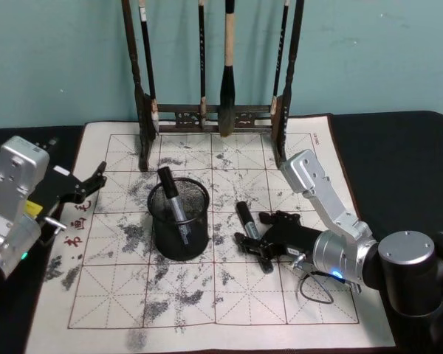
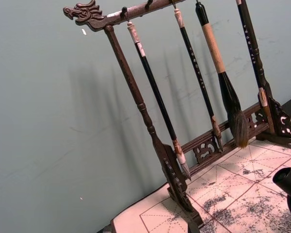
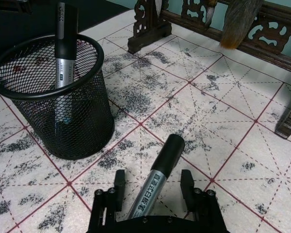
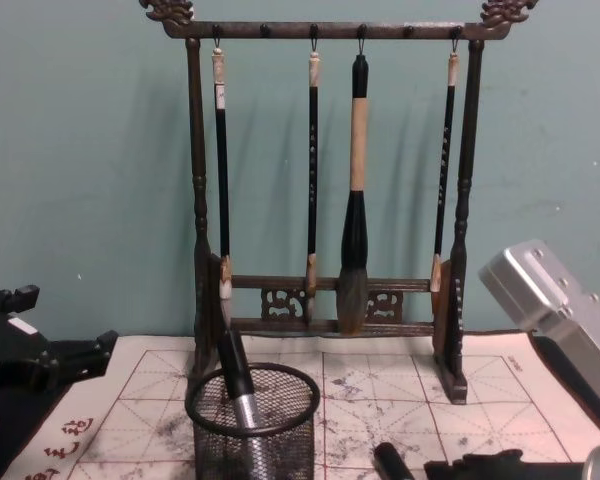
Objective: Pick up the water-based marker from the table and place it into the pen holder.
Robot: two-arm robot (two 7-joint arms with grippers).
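A black and silver water-based marker (image 1: 248, 223) lies on the ink-stained grid mat, right of the pen holder (image 1: 179, 237). My right gripper (image 1: 255, 237) is low over the mat and open. In the right wrist view the marker (image 3: 157, 171) lies between the two fingers (image 3: 119, 187), with a gap on each side. The pen holder (image 3: 82, 127) is a round black wire-mesh cup, and another marker (image 1: 173, 200) stands slanted inside it. The chest view shows the pen holder (image 4: 255, 428) and the cap end of the lying marker (image 4: 391, 461). My left gripper (image 1: 91, 186) hangs open over the mat's left edge.
A tall dark wooden brush rack (image 1: 214, 118) with several hanging brushes stands at the back of the mat (image 1: 280, 310), also seen in the chest view (image 4: 330, 310). Black tabletop surrounds the mat. A teal wall rises behind.
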